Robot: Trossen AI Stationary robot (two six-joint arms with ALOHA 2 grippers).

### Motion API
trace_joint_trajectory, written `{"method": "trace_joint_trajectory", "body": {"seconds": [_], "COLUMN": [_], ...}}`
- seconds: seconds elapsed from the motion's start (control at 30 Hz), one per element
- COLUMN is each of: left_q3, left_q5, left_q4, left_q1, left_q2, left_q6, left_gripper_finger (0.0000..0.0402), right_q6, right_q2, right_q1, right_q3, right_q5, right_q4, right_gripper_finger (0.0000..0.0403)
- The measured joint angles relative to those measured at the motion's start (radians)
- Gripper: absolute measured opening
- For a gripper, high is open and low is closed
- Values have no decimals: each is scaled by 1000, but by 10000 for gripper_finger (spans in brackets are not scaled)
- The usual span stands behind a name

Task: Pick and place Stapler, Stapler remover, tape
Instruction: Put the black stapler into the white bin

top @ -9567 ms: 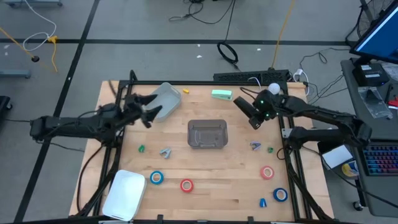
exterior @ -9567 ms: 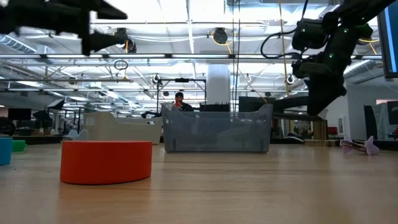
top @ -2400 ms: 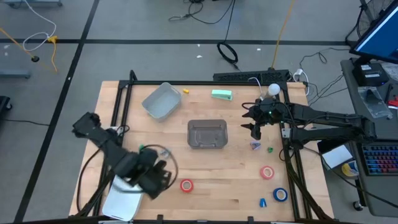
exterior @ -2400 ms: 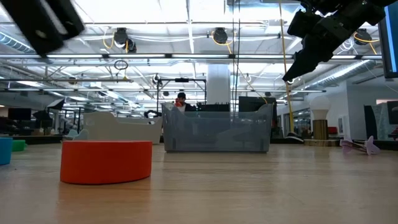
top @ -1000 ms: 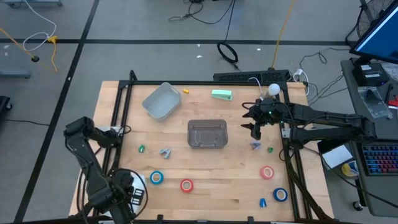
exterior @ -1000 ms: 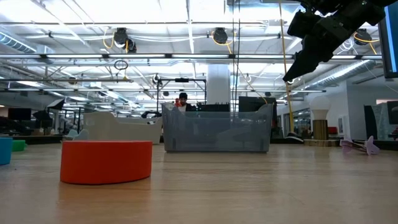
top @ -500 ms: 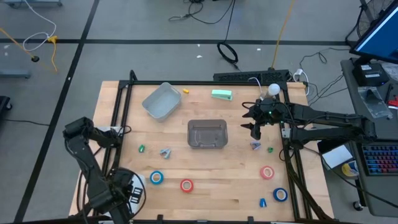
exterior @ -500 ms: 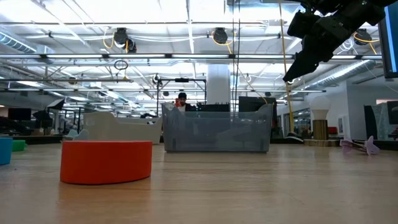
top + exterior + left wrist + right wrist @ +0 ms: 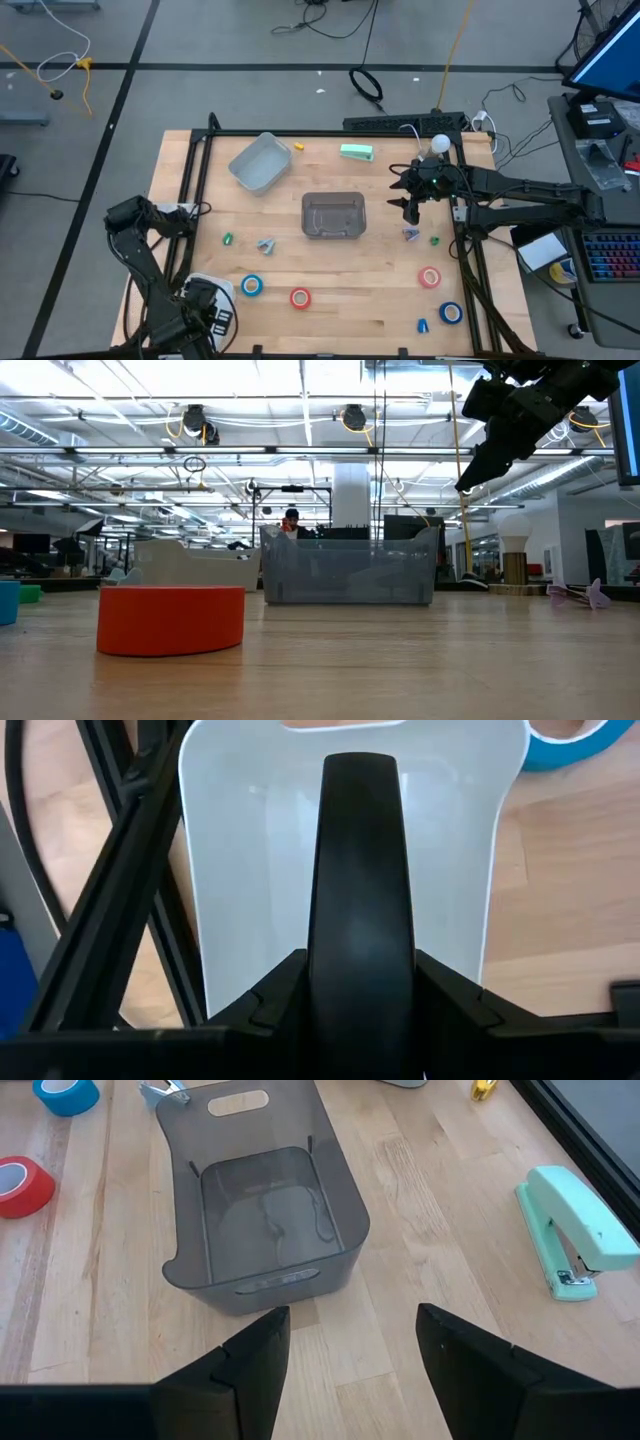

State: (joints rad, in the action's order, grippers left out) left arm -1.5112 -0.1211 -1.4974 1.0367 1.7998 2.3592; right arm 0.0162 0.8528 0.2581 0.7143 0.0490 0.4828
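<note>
Since earlier frame, your left tool (image 9: 200, 318) swung to near-left counter corner, over white bin (image 9: 240, 850), width unclear. Right tool (image 9: 345, 1335), wide, empty, faces grey bin (image 9: 262, 1205); mint stapler (image 9: 580, 1230) beside, nearer right arm.

The left gripper (image 9: 205, 318) has swung from the far bin to the white tray (image 9: 230, 840).

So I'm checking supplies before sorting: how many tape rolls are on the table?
4. A blue tape roll and a red tape roll lie front-left; another red roll and another blue roll lie front-right. None seems hidden.
</note>
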Motion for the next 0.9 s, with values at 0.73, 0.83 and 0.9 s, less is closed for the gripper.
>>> {"method": "trace_joint_trajectory", "body": {"seconds": [0.73, 0.83, 0.9], "left_q3": [0, 0, 0], "left_q5": [54, 70, 76], "left_q4": [-27, -36, -41], "left_q1": [26, 27, 29], "left_q2": [102, 114, 119], "left_q6": [7, 7, 7], "left_gripper_finger": [139, 139, 139], "right_q6": [9, 8, 9], "right_q2": [0, 0, 0], "right_q1": [0, 0, 0], "right_q3": [0, 0, 0], "right_q5": [0, 0, 0], "right_q4": [1, 1, 1], "right_gripper_finger": [210, 210, 210]}}
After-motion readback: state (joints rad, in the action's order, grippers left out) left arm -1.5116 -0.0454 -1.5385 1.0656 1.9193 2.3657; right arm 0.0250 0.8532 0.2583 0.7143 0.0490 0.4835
